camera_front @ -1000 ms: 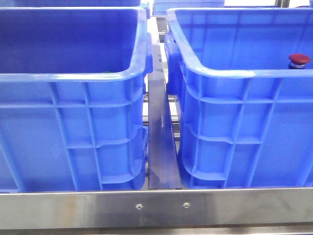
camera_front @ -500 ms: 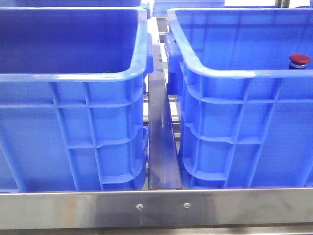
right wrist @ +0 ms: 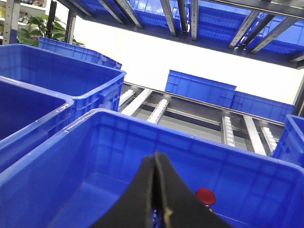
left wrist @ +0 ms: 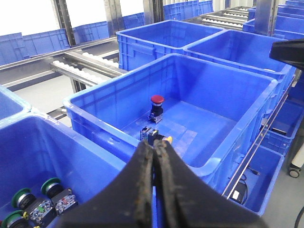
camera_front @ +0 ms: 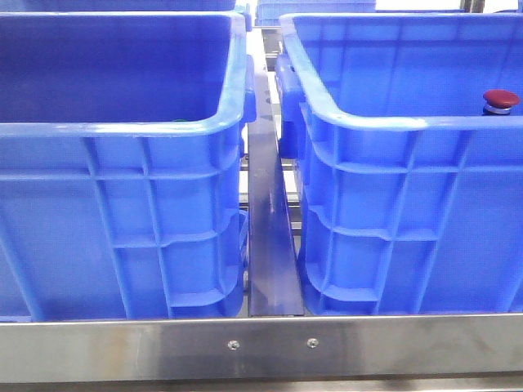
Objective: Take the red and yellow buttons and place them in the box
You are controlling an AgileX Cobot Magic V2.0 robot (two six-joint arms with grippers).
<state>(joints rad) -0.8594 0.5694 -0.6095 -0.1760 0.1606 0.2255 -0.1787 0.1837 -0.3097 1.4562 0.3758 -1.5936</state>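
A red button (camera_front: 499, 100) stands upright inside the right blue crate (camera_front: 368, 122). In the left wrist view the red button (left wrist: 157, 99) stands on that crate's floor, and a yellow button (left wrist: 168, 138) lies on its side near it, just beyond my fingertips. My left gripper (left wrist: 155, 145) is shut and empty, held above the near wall of this crate (left wrist: 95, 111). My right gripper (right wrist: 156, 157) is shut and empty above the same crate (right wrist: 57, 152), with the red button (right wrist: 205, 196) beyond it. Neither gripper shows in the front view.
The left blue crate (camera_front: 122, 129) stands beside the right one, with a steel rail (camera_front: 268, 245) between them. It holds several green buttons (left wrist: 21, 196). More blue crates (left wrist: 166, 38) and roller conveyors (left wrist: 85, 66) lie behind. A dark arm part (left wrist: 287, 50) shows at the left wrist view's edge.
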